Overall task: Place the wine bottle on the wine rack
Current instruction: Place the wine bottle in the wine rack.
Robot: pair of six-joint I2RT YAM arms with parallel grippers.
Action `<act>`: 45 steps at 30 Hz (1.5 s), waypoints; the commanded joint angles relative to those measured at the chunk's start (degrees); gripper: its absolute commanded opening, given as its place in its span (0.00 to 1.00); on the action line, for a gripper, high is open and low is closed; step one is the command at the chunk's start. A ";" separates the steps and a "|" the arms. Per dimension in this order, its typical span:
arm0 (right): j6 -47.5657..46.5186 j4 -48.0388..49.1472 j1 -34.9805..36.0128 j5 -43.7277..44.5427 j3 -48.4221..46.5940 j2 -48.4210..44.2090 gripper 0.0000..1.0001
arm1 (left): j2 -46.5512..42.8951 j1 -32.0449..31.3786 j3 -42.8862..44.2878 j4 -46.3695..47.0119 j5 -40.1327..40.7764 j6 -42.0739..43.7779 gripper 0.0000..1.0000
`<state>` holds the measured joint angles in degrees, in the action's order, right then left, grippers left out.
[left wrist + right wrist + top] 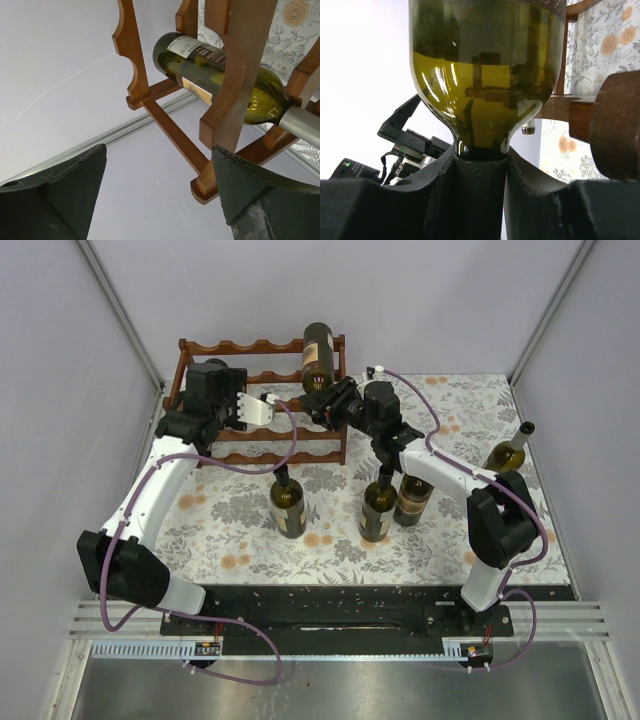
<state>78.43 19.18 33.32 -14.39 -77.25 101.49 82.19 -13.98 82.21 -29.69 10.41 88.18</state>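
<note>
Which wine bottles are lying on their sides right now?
The bottle across the top tier of the wine rack, neck held in the right gripper, and another in the left part of the rack. The other four bottles stand upright on the table.

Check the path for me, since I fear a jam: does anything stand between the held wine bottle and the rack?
Nothing visible does. The right gripper clamps the neck of the wine bottle, whose body lies over the top rails of the wine rack.

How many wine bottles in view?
6. Held bottle lying atop the wine rack, neck in the right hand; another lying in the left part of the rack; three standing bottles mid-table; one bottle near the right edge. Arms may hide more.
</note>
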 commanded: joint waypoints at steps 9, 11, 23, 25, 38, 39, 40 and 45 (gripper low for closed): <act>-5.04 0.42 0.78 2.35 4.13 4.50 0.22 | -2.21 -0.26 -1.00 3.15 1.71 -1.26 0.89; -5.13 0.68 0.87 2.53 4.30 4.85 0.22 | -2.30 -0.26 -1.18 3.15 1.71 -1.26 0.89; -12.16 8.33 1.66 5.07 3.16 6.52 0.08 | -1.95 -0.17 -0.92 2.36 1.80 -1.87 0.89; -12.69 8.77 1.66 5.34 3.42 6.79 0.09 | -2.04 -0.26 -1.00 2.18 1.89 -2.22 0.89; -17.61 11.50 2.19 4.55 3.25 8.02 0.22 | -2.74 -0.26 -1.53 1.13 1.89 -2.93 0.88; -17.96 11.15 2.19 4.11 2.47 8.37 0.22 | -2.83 -0.26 -1.53 0.87 1.89 -3.01 0.88; -17.79 10.36 2.19 3.85 1.68 8.72 0.22 | -2.83 -0.17 -1.62 0.69 1.89 -3.02 0.87; -16.74 9.21 2.27 1.91 -1.32 10.56 0.21 | -2.92 -0.26 -1.36 0.16 1.89 -2.93 0.87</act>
<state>62.37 27.97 34.96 -11.07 -78.54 107.31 81.56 -13.98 80.95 -30.37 10.81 86.37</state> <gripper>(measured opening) 0.414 0.874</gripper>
